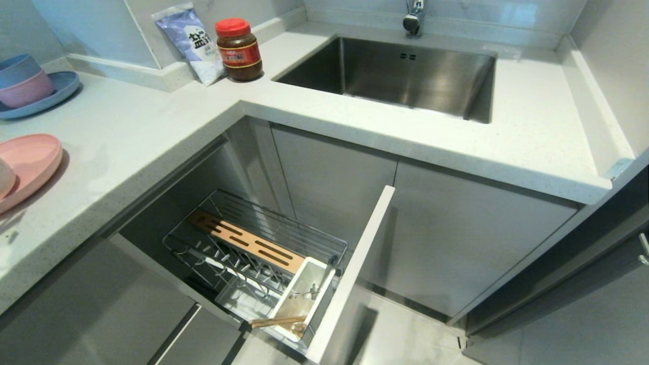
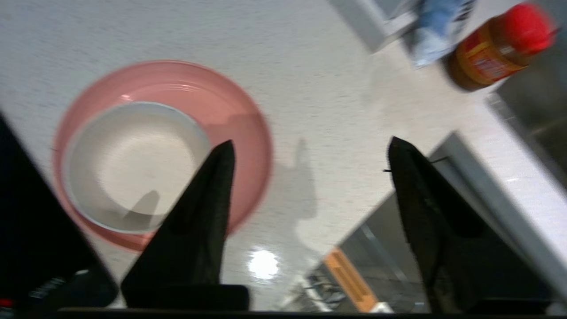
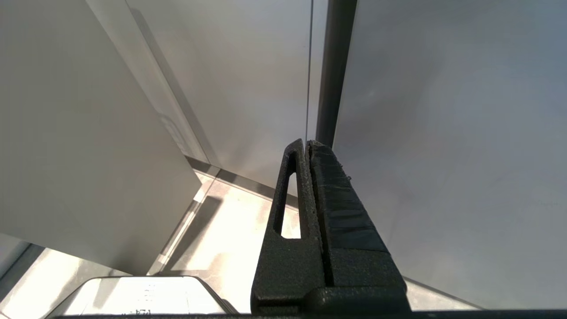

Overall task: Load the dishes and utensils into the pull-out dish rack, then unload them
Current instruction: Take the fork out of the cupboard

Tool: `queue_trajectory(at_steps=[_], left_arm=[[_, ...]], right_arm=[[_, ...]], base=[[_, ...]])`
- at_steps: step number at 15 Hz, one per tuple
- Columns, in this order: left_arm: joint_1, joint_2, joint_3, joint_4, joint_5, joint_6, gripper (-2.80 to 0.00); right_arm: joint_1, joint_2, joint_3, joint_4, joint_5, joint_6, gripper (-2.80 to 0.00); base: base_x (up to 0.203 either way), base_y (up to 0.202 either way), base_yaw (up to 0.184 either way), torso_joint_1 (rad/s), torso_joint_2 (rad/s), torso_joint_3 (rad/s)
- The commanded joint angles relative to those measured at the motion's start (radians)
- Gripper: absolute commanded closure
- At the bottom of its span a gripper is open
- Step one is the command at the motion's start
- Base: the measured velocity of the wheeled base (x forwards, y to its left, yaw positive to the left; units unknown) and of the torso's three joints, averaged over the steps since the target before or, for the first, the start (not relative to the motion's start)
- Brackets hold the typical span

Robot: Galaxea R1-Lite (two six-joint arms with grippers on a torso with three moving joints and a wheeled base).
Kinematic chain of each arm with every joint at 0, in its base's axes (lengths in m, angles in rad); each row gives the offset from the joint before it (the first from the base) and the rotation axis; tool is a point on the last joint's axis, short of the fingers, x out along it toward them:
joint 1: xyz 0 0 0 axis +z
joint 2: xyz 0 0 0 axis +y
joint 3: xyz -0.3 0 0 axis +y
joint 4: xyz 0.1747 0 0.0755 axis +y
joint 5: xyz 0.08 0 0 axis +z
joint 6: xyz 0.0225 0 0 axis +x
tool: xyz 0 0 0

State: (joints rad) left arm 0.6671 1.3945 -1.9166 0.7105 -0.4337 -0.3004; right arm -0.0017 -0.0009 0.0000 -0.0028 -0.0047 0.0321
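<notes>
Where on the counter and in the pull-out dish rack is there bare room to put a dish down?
Free: the counter between the pink plate and the sink, and the dish rack's plate prongs. Crowded: the white utensil caddy, holding the fork and chopsticks, and the corner by the sauce jar.

A: What's the room like?
B: A kitchen corner. A pale speckled counter turns in an L, with a steel sink set into it under a tap.
A: And below?
B: Grey cabinet doors and a light tiled floor. Light glares off the counter.
</notes>
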Motion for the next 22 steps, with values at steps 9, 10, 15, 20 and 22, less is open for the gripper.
queue_trajectory(at_steps=[9, 10, 15, 20, 22], left_arm=[[-0.723, -0.267, 0.241, -0.343, 0.465, -0.384, 0.00], [-0.845, -0.297, 0.305, -0.397, 0.530, -0.362, 0.00], [-1.263, -0.373, 0.583, -0.487, 0.700, -0.212, 0.00], [-1.297, -0.222, 0.624, -0.281, 0.735, -0.189, 0.00], [-1.323, -0.170, 0.629, -0.119, 0.738, -0.162, 0.00]], right_arm=[[0.000, -0.002, 0.002, 0.000, 0.000, 0.000, 0.00], [0.000, -0.002, 0.002, 0.000, 0.000, 0.000, 0.00], [0.000, -0.002, 0.001, 0.000, 0.000, 0.000, 0.00], [0.000, -0.002, 0.002, 0.000, 0.000, 0.000, 0.00], [0.001, -0.002, 0.001, 0.000, 0.000, 0.000, 0.00]], base=[[0.000, 0.000, 0.000, 0.000, 0.00, 0.000], [0.000, 0.000, 0.000, 0.000, 0.00, 0.000], [0.000, 0.000, 0.000, 0.000, 0.00, 0.000], [0.000, 0.000, 0.000, 0.000, 0.00, 0.000], [0.000, 0.000, 0.000, 0.000, 0.00, 0.000]])
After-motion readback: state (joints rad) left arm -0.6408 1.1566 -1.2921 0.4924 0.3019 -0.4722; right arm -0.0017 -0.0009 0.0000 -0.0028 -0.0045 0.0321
